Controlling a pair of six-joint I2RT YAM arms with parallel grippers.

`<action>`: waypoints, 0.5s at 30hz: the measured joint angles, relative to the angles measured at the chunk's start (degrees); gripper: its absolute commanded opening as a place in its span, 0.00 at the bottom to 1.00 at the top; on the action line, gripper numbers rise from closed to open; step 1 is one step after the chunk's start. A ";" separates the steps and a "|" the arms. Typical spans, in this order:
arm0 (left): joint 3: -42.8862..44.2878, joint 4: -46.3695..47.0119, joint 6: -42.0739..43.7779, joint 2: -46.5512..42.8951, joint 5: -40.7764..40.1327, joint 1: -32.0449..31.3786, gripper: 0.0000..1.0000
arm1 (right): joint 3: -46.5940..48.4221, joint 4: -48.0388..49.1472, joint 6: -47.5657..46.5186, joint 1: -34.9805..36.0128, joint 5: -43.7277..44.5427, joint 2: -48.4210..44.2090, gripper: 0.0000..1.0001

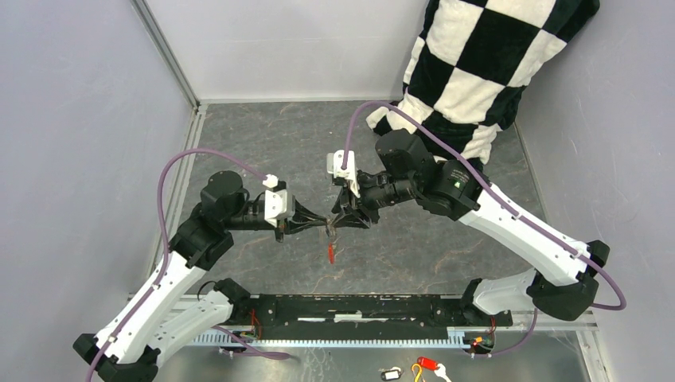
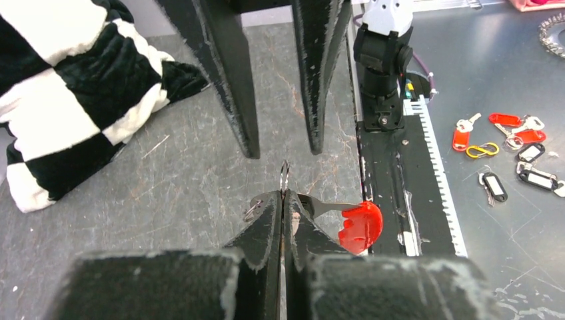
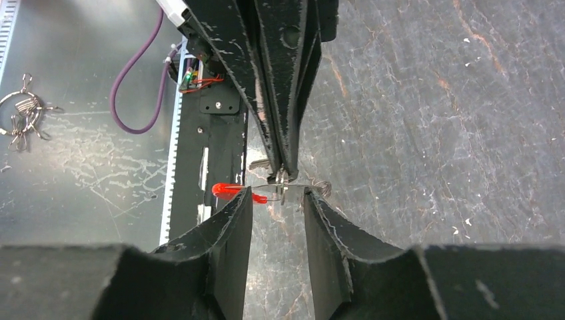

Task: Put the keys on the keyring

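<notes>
My left gripper (image 1: 325, 223) (image 2: 284, 197) is shut on the keyring (image 2: 284, 175), a thin metal ring sticking up from between its tips, with a small wire loop (image 2: 252, 210) at the left side. A red key (image 2: 360, 227) (image 1: 330, 253) (image 3: 230, 191) hangs from the ring, its metal blade running back to the fingertips. My right gripper (image 1: 339, 220) (image 3: 278, 195) faces the left one tip to tip and stands open. Its fingertips (image 3: 248, 197) flank the ring and the key's blade without closing on them. In the left wrist view the right gripper (image 2: 283, 150) hangs just beyond the ring.
A black-and-white checkered cloth (image 1: 477, 72) (image 2: 66, 100) lies at the back right. The black base rail (image 1: 358, 306) runs along the near edge. Beyond it lie spare keys and tags (image 2: 506, 133) (image 1: 422, 368) and a bundle of wire rings (image 3: 23, 113).
</notes>
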 measured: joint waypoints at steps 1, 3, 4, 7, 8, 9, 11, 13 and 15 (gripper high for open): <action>0.09 -0.39 0.17 0.31 -0.42 0.00 0.02 | 0.00 -0.39 -0.11 0.00 0.02 0.04 0.37; 0.15 -1.18 0.42 0.66 -0.81 0.02 0.02 | 0.00 -0.70 -0.26 0.00 0.02 0.04 0.36; 0.15 -1.31 0.44 0.85 -0.90 0.00 0.02 | 0.00 -0.81 -0.42 0.00 0.02 0.07 0.35; 0.15 -1.46 0.59 1.27 -1.33 0.00 0.02 | -0.02 -0.79 -0.57 0.00 0.02 0.11 0.35; 0.17 -1.46 0.61 1.31 -1.53 0.02 0.02 | -0.04 -0.61 -0.57 0.00 0.00 0.11 0.35; 0.17 -1.46 0.61 1.33 -1.79 0.02 0.02 | -0.09 -0.37 -0.57 0.00 0.00 0.11 0.34; 0.17 -1.46 0.61 1.36 -1.97 0.00 0.02 | -0.28 0.26 -0.55 0.00 -0.02 0.11 0.33; 0.17 -1.46 0.61 1.36 -1.99 0.00 0.02 | -0.74 0.92 -0.50 0.02 -0.04 0.11 0.32; 0.17 -1.46 0.61 1.36 -1.99 0.00 0.02 | -1.33 1.40 -0.42 0.02 -0.07 0.15 0.31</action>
